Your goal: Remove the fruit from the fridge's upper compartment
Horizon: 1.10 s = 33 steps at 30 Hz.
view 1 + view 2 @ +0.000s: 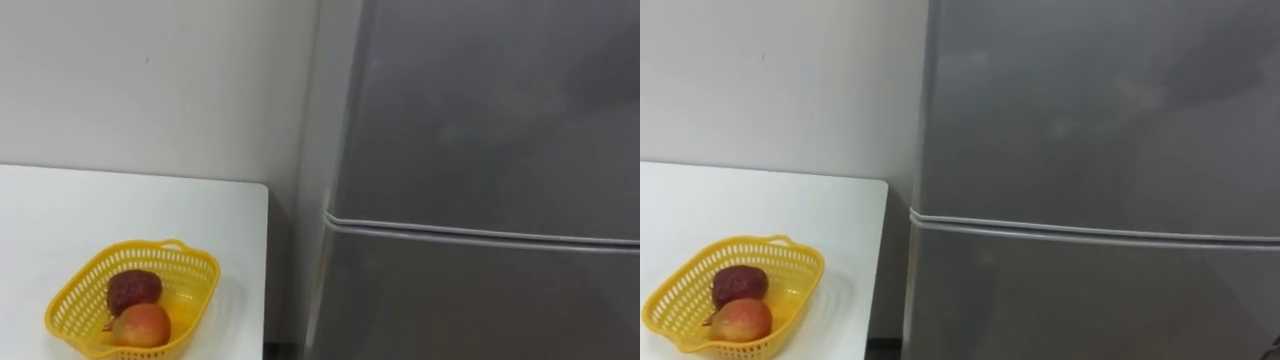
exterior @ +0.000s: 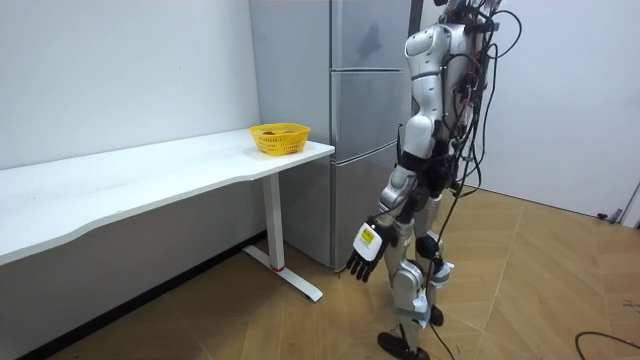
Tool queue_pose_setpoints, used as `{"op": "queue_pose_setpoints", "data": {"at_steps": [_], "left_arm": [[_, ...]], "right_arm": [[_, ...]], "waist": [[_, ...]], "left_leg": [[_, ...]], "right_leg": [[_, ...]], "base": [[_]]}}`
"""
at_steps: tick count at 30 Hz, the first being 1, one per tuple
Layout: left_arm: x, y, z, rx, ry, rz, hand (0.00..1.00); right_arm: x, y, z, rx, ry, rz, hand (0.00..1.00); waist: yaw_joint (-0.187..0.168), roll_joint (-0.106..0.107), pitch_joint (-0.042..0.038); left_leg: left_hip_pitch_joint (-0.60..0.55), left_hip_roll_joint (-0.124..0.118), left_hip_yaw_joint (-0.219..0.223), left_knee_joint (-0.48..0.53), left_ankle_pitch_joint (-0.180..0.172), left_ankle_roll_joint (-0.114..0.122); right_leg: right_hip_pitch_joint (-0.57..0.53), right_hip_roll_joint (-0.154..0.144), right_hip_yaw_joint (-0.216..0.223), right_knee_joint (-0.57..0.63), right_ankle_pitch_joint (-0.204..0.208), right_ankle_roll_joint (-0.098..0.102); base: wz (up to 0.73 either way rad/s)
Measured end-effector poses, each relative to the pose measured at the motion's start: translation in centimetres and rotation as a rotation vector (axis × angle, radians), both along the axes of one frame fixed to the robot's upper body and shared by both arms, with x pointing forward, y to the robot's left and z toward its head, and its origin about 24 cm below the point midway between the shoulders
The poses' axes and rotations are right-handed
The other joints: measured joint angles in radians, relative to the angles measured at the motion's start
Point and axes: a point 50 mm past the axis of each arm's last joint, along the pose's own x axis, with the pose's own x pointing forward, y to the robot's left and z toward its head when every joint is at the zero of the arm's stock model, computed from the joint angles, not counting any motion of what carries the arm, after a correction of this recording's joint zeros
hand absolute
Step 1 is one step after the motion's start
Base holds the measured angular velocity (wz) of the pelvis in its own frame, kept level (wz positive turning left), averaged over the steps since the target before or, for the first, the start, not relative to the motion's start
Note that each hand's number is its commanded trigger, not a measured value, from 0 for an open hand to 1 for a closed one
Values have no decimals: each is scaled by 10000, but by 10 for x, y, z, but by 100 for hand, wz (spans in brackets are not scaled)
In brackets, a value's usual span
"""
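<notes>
A grey fridge fills the right of the left eye view, both its doors closed. Its upper door meets the lower door at a pale seam. In the room view I stand upright facing the fridge, about an arm's length from it. My left hand hangs low beside my thigh, fingers relaxed and holding nothing.
A yellow mesh basket sits near the right end of the white table, left of the fridge. It holds a dark red fruit and an orange-red fruit. A narrow gap separates table and fridge.
</notes>
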Motion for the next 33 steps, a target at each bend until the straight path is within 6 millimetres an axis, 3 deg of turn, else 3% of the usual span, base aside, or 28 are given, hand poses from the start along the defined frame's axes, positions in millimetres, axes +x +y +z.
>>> {"op": "queue_pose_setpoints", "data": {"at_steps": [4,5,7,12,16,25,33], "left_arm": [[0,-3,-1,-32,-53,201,0],[0,-5,-2,-71,-30,252,0],[0,-6,-2,-104,2,293,0],[0,-9,-3,-116,155,374,0],[-1,-9,-3,-116,173,394,0],[0,-21,-7,-287,104,574,0],[3,-22,-6,-248,-9,622,0]], "right_arm": [[-12,-13,-24,1443,-19,-761,0],[-18,-17,-34,1881,180,-1035,0],[-26,-19,-50,2667,331,-1358,0],[-56,-9,-107,5245,961,-2107,0],[-67,-3,-132,6256,1319,-2699,0],[-91,7,-185,7794,2946,-3954,0],[-136,40,-247,9789,5978,-4423,0]], "waist": [[-77,256,-28],[-71,345,-72],[-101,433,-64],[-140,531,-7],[-165,621,22],[-326,887,-32],[-281,925,-47]], "left_leg": [[7,-10,17,-17,2,2],[15,-12,26,-17,2,1],[24,-3,33,-16,2,0],[21,-22,52,-8,2,0],[-9,-54,94,-8,1,2],[14,-60,158,-18,2,2],[28,-68,4,-45,2,1]], "right_leg": [[4,-15,-2,4,-9,14],[13,-16,3,4,-15,20],[35,-10,-5,-7,-20,16],[-55,-18,112,10,-88,40],[-178,-36,227,65,-118,49],[-192,-38,247,110,-154,60],[-50,-48,222,117,-186,48]], "base": [[0],[0],[0],[0],[-7],[-2],[3]]}}
